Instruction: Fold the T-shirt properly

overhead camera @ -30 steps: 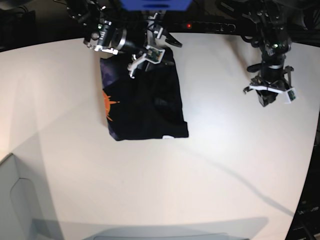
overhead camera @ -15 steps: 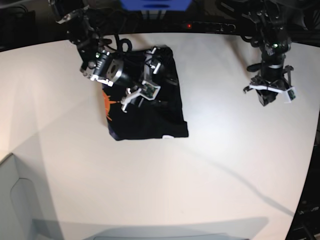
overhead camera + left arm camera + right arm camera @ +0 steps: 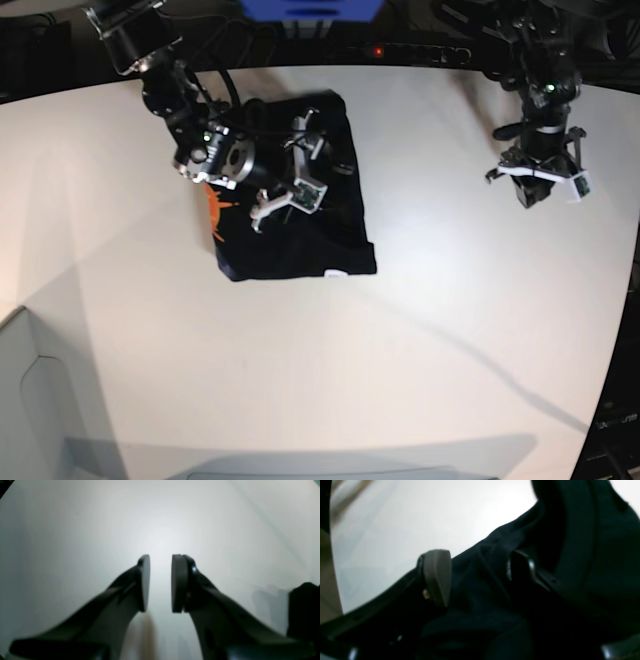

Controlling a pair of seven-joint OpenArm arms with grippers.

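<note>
The black T-shirt (image 3: 300,250) lies folded into a rectangle on the white table (image 3: 300,380). An orange print (image 3: 213,210) shows at its left edge and a small white label (image 3: 337,273) at its near edge. My right gripper (image 3: 283,205) hangs over the shirt's middle. In the right wrist view the gripper (image 3: 480,577) is open, with black cloth (image 3: 595,542) lying between and under the jaws. My left gripper (image 3: 540,190) hovers far to the right, away from the shirt. In the left wrist view it (image 3: 160,582) is open by a narrow gap and empty over bare table.
A grey bin (image 3: 30,400) sits at the near left corner. A blue object (image 3: 310,8) and dark equipment stand beyond the table's far edge. A dark shape (image 3: 302,610) shows at the right edge of the left wrist view; I cannot tell what it is.
My right arm has moved from the shirt's far edge toward its middle, nearer the camera. The left arm has stayed put.
</note>
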